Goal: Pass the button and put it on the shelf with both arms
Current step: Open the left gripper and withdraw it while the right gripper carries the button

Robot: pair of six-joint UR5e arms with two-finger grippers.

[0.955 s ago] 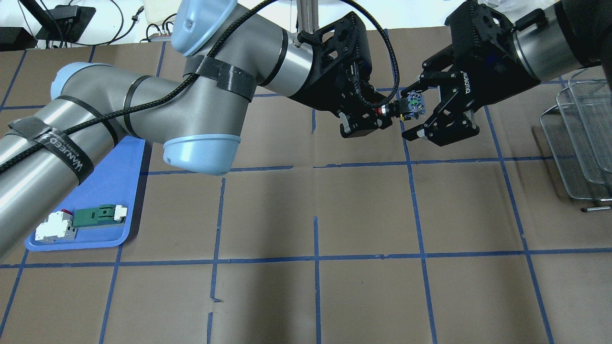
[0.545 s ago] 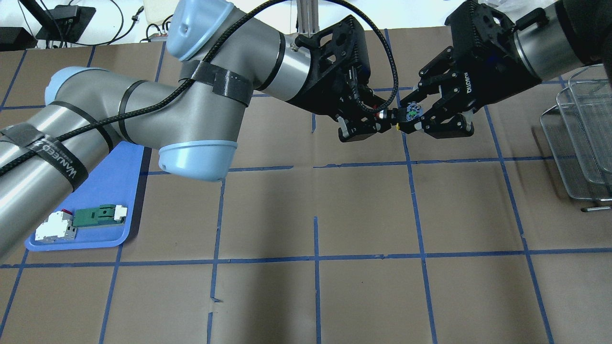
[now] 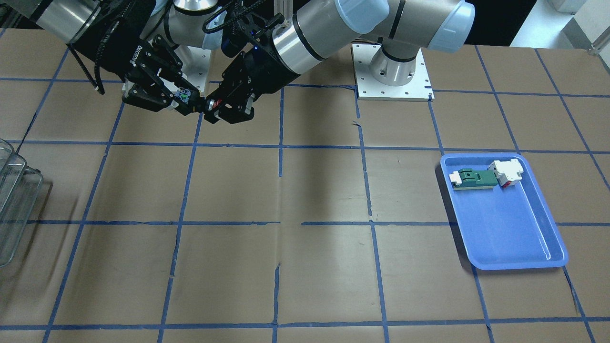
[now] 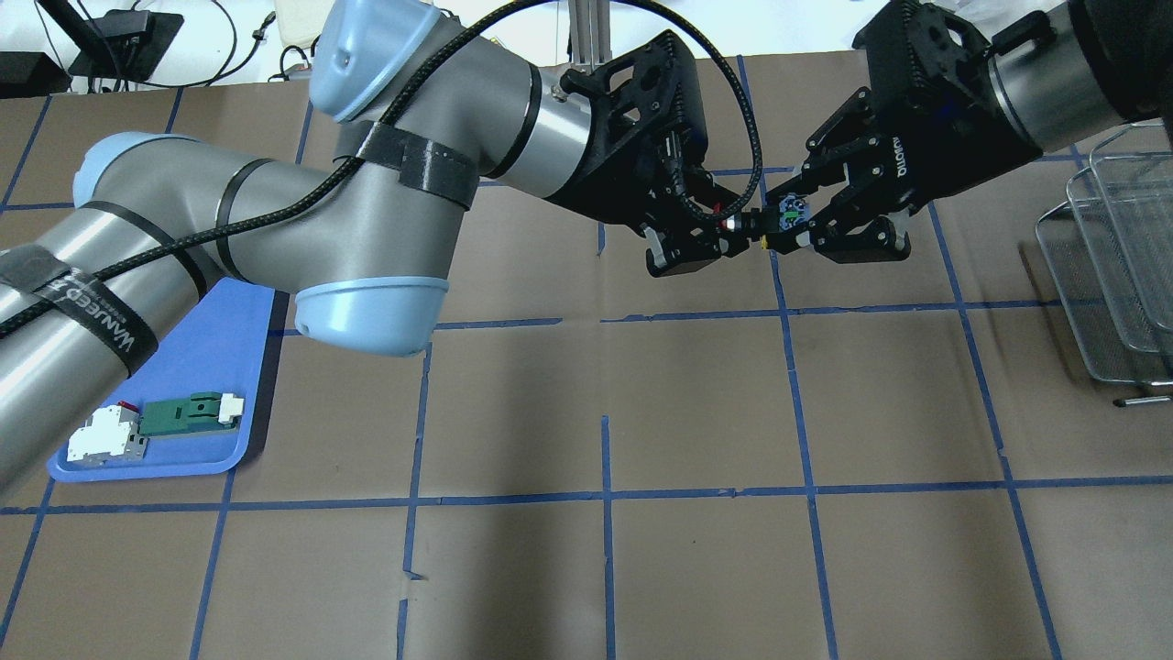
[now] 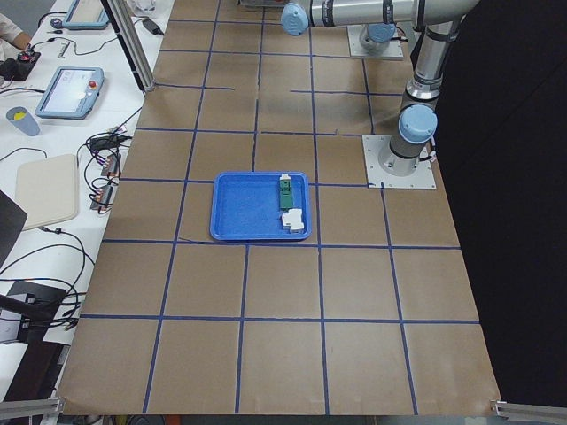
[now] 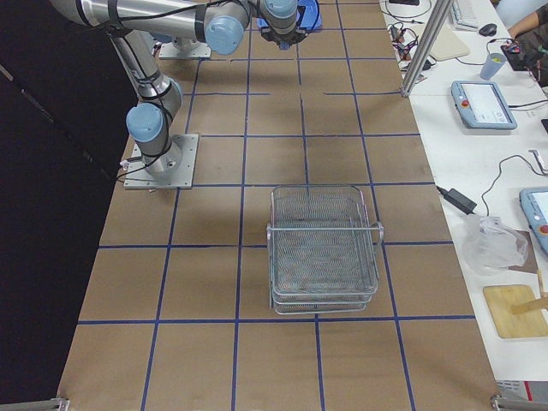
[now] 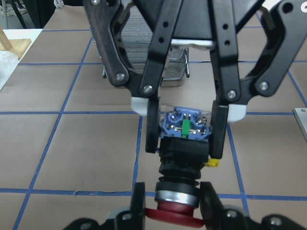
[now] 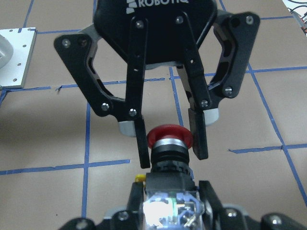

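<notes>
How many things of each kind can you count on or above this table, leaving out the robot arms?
Button: 1
Green-and-white part: 1
White-and-red block: 1
Blue tray: 1
Wire shelf: 1
Total: 5

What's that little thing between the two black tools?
The button: the left tool pinches its red-capped end, the right tool its blue-backed end. Both wrist views show it.

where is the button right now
In the overhead view, upper centre-right: the button is held above the table between the left gripper and right gripper.
</notes>
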